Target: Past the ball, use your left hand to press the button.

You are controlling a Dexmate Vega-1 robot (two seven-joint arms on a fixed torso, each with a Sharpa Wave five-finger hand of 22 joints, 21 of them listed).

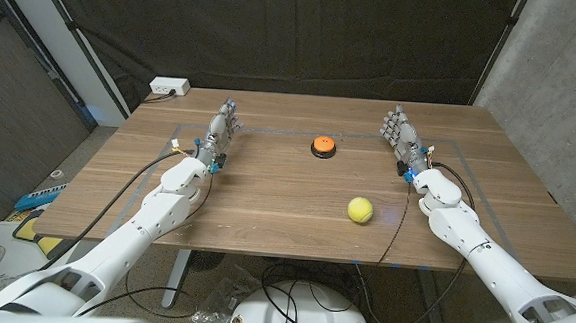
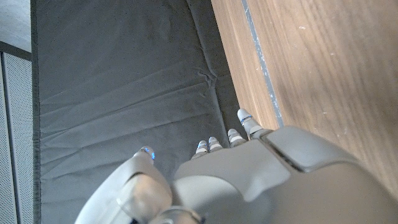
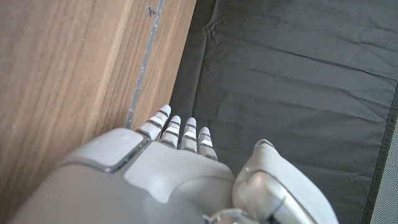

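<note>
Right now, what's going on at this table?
Nothing is being handled yet. The left robot hand and the right robot hand are both open, out at the two sides of the wooden table, holding nothing. An orange button sits between them toward the far edge, and a yellow ball lies nearer the robot, somewhat to the right. The button has not been touched.
</note>
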